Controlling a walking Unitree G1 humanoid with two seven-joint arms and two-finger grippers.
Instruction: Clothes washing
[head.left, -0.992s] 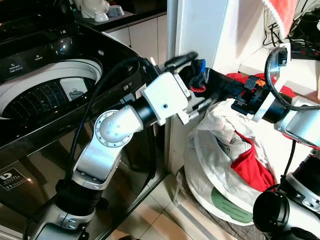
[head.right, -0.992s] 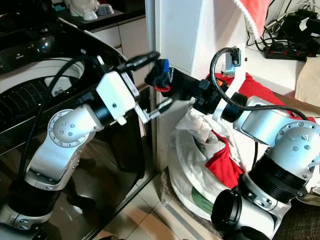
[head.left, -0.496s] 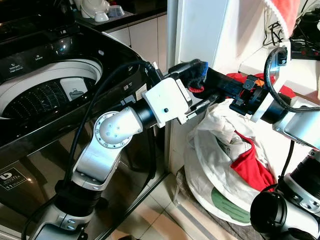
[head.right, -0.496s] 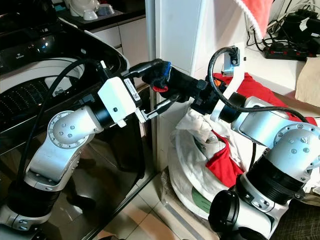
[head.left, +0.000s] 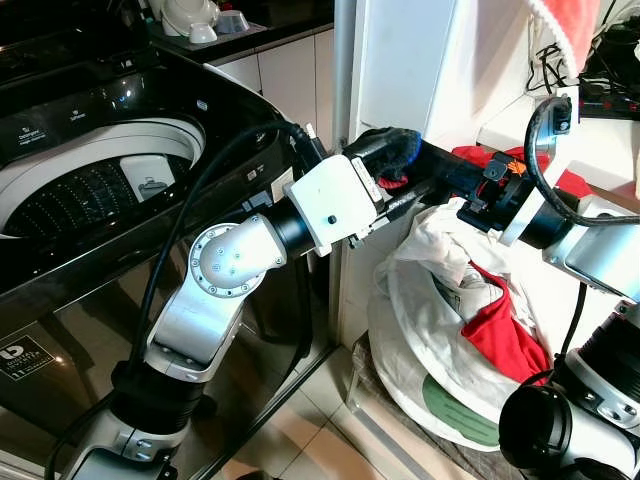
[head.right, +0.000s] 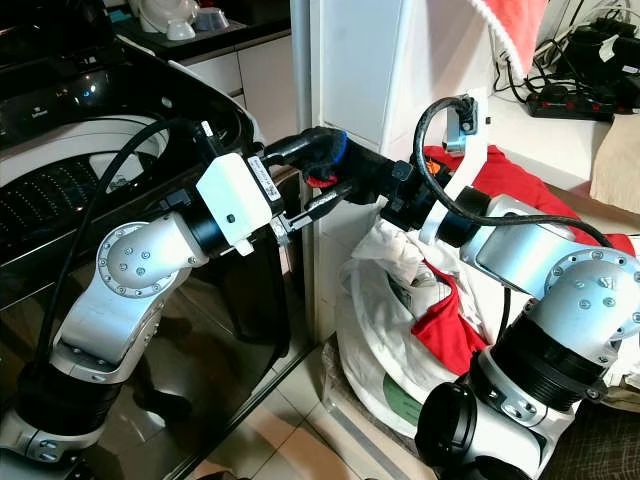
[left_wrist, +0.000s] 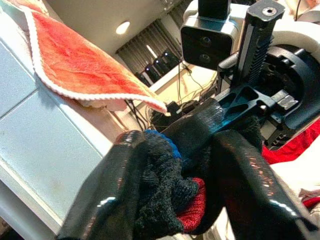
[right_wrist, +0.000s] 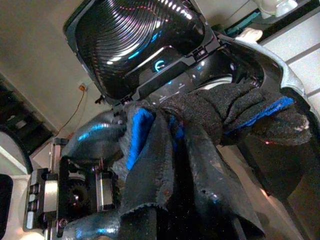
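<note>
Both grippers meet in mid-air, right at the corner of the white tiled wall! Left gripper (head.left: 392, 165) reaches across from the washer side, its two black fingers (left_wrist: 107, 195) spread around a small dark knitted item, a sock (left_wrist: 162, 192) by the look of it, black with blue and red patches. Right gripper (head.right: 335, 170) comes in from the other side, and its fingers (right_wrist: 205, 165) are clamped on that same sock, the cloth draped over and wedged between them. From the left wrist camera, the sock sits between the left fingers and presses against both, while a right finger pokes in from straight ahead. Whether the left fingers are truly pinching or just bracketing the cloth, I cannot tell for sure, but they are in contact with it.

Off to the left gripper's outer side sits the top-loading washing machine (head.left: 110, 180), lid up, drum open. Below the right gripper, a white laundry bag (head.left: 430, 300) slumps on the floor, red clothing (head.left: 500, 335) spilling from it. More red fabric (head.right: 520, 180) lies just behind the right wrist. Above both grippers, an orange towel with white trim (left_wrist: 75, 55) hangs down beside the tiled wall.
</note>
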